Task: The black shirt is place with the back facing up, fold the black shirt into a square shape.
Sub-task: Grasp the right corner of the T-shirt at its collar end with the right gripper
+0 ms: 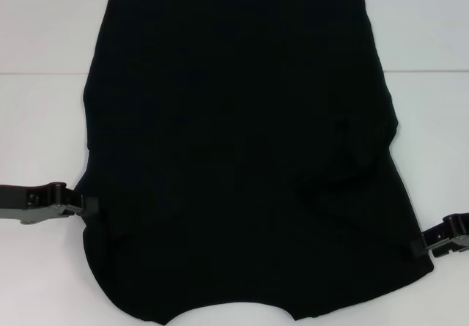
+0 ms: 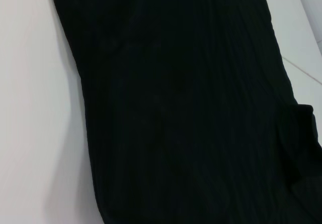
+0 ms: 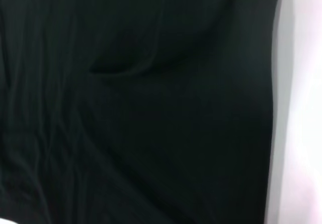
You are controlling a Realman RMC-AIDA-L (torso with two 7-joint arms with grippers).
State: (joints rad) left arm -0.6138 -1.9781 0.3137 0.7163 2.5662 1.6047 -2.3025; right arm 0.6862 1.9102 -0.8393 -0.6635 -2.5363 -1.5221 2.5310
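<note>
The black shirt lies flat on the white table, plain side up, and covers most of the head view. Its sides are folded in, so the outline is a tall block with the curved neckline at the near edge. A raised crease crosses its right half. My left gripper sits low at the shirt's left edge and touches the cloth. At the right edge, nearer the front, my right gripper also meets the cloth. The wrist views show only shirt and table.
Bare white table lies to both sides of the shirt. A thin seam line runs across the table behind the grippers. The shirt's far hem reaches the top of the head view.
</note>
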